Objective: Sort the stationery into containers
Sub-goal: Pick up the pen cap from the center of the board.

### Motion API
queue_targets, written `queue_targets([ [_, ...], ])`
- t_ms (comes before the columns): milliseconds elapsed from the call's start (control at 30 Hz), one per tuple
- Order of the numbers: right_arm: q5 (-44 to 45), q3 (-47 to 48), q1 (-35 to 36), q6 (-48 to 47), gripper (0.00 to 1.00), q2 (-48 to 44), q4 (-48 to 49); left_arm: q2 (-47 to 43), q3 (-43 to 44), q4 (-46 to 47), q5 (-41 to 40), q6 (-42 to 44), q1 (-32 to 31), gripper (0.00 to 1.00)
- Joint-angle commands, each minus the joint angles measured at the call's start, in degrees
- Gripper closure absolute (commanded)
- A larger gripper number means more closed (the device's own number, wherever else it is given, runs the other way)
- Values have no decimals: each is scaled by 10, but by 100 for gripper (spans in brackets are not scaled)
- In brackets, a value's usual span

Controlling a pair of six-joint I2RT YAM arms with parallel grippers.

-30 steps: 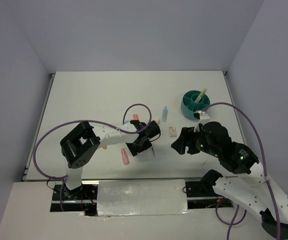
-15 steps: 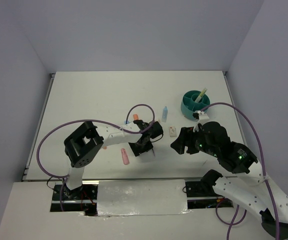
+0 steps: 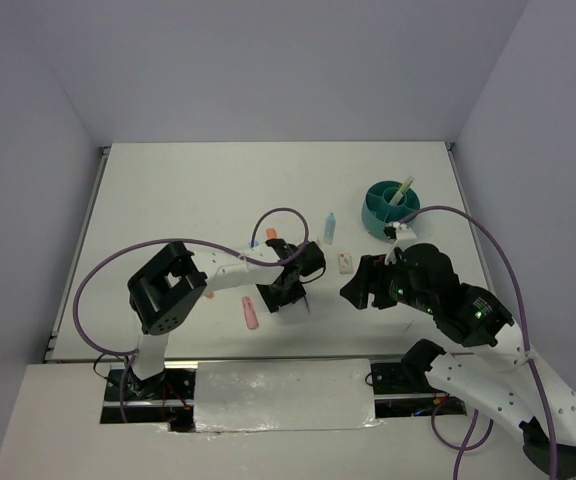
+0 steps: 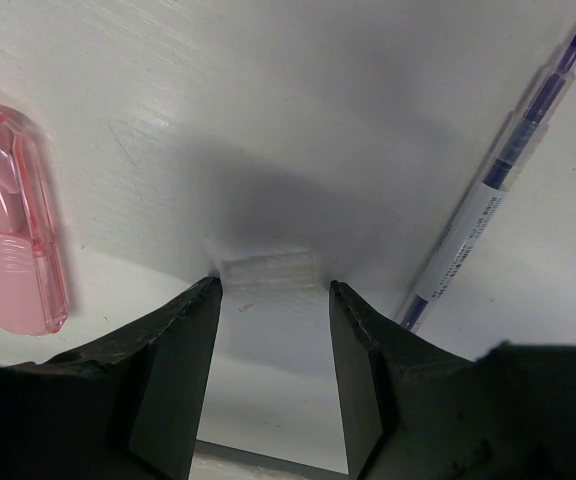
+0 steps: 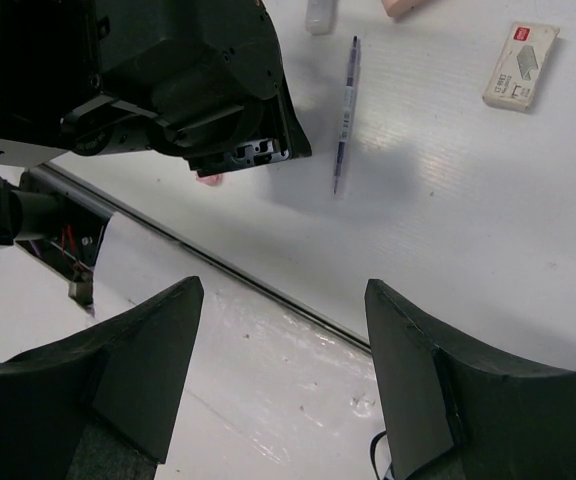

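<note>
**Grasp state.** The left gripper [image 4: 274,290] is lowered to the table [image 3: 188,190] with its jaws on either side of a small clear piece [image 4: 268,271], so that the piece is taken across its length. The tips meet or nearly meet its ends; whether pressure is applied cannot be told. The right gripper [image 5: 283,287] is held released and empty above the table, apparently kept out of the left arm's work.

**Task items.** The teal organiser [image 3: 378,212] stands at the far right, well apart from the left gripper; one yellow pen [image 3: 404,188] is seen standing in it. The other items lie loose on the table.

**Clearances.** A pink highlighter [image 4: 13,215] lies to one side of the jaws and a clear pen [image 4: 498,190] to the other; neither is touched. The room beside each finger is judged narrow, so a straight lift is advised. The right arm is placed between the piece and the organiser.
</note>
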Motion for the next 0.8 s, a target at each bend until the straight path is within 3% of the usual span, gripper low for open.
queue_targets([
  [0, -10, -4, 5, -3, 26, -4, 32, 23, -6, -17, -12, 7, 7, 40],
  [233, -11, -2, 5, -6, 26, -2, 32, 29, 2, -29, -26, 7, 11, 40],
  [433, -10, 1, 5, -9, 26, -3, 33, 31, 2, -28, -26, 13, 11, 47],
  [533, -9, 4, 5, -10, 26, 0, 33, 32, 4, -28, -23, 18, 11, 62],
  [633, -8, 5, 5, -11, 26, 1, 34, 28, 4, -17, -22, 31, 6, 67],
  [767, -8, 3, 4, -9, 26, 1, 36, 25, 1, 76, -16, 165, 3, 74],
])
